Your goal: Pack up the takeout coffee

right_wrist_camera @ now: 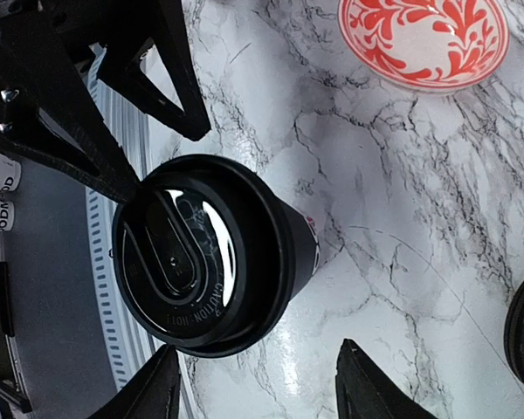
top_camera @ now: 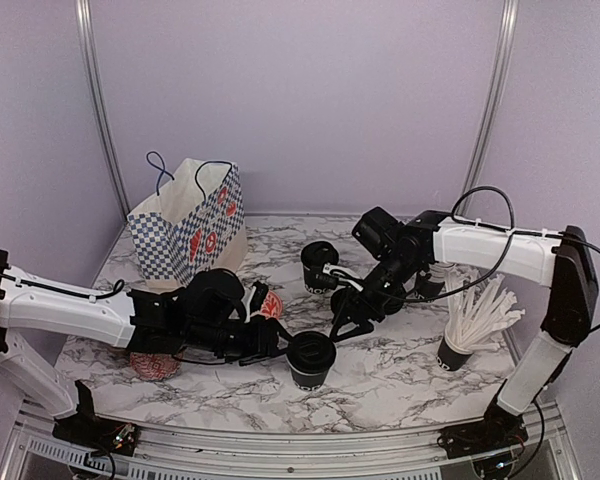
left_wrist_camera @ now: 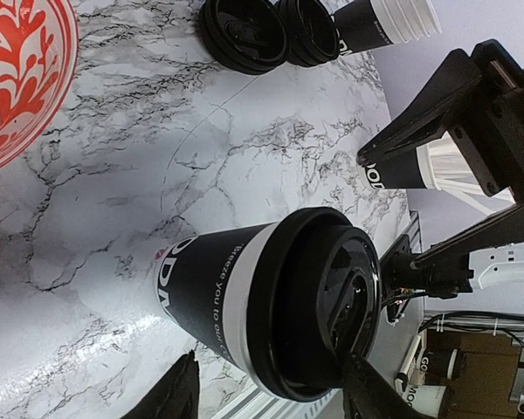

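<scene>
One takeout coffee cup (top_camera: 310, 361), black with white lettering and a black lid, stands near the table's front middle. My left gripper (top_camera: 279, 342) is open just left of it. In the left wrist view the cup (left_wrist_camera: 244, 301) stands just ahead of that gripper's (left_wrist_camera: 275, 397) spread fingertips, one tip close to the lid's rim. My right gripper (top_camera: 346, 322) is open, hovering just above and right of the cup. In the right wrist view the lid (right_wrist_camera: 188, 253) lies beyond its open gripper (right_wrist_camera: 262, 393).
A checkered paper bag (top_camera: 190, 222) stands open at the back left. Loose black lids (top_camera: 320, 264) (left_wrist_camera: 244, 33) lie behind the cup. A straw-filled cup (top_camera: 462, 340) is at the right. Red patterned bowls (top_camera: 266, 300) (top_camera: 155, 366) lie by my left arm.
</scene>
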Available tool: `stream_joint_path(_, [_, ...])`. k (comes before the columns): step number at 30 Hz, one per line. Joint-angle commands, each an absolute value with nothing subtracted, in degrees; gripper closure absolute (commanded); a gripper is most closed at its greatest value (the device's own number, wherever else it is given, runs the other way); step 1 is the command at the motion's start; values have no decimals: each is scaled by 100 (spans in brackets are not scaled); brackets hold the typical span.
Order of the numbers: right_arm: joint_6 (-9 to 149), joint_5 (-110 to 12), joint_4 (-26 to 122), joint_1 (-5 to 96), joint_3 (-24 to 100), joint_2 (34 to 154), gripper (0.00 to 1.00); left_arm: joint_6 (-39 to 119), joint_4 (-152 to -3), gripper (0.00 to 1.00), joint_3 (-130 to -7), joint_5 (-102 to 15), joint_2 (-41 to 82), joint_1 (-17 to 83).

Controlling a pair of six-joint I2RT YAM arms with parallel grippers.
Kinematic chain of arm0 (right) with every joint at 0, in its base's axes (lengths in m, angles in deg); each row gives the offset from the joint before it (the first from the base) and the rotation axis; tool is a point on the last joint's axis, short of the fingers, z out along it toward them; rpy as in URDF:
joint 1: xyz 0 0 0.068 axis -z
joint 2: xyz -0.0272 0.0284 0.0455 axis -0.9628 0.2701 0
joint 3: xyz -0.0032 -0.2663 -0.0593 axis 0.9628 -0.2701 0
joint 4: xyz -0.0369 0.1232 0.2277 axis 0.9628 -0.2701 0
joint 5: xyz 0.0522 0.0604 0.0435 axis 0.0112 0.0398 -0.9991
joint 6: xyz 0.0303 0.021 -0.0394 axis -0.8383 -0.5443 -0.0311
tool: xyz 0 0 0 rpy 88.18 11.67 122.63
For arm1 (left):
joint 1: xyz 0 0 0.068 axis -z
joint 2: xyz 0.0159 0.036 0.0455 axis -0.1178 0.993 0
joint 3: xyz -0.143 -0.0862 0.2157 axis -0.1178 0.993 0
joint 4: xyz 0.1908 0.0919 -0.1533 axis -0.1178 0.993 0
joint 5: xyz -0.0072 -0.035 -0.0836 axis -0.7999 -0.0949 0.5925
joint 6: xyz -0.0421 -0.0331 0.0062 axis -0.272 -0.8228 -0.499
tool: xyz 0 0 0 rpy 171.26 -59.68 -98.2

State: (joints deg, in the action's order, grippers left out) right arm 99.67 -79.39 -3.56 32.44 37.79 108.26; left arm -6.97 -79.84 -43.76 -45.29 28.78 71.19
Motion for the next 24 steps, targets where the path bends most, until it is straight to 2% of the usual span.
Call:
stream_joint_path(1, [9917, -8195, -380, 3216, 3768, 10975, 42, -681, -7945, 44, -4482, -4555, 3059, 7123])
stream_joint_path(7, [9966, -8363, -416, 3214, 3707, 11200, 54, -768, -7770, 48, -4439, -4531, 3158, 7103])
stream_joint_path(24, [10010, -8573, -453, 3222, 3737, 11902, 64, -1055, -8015, 62, -4149, -4025, 3721, 6966])
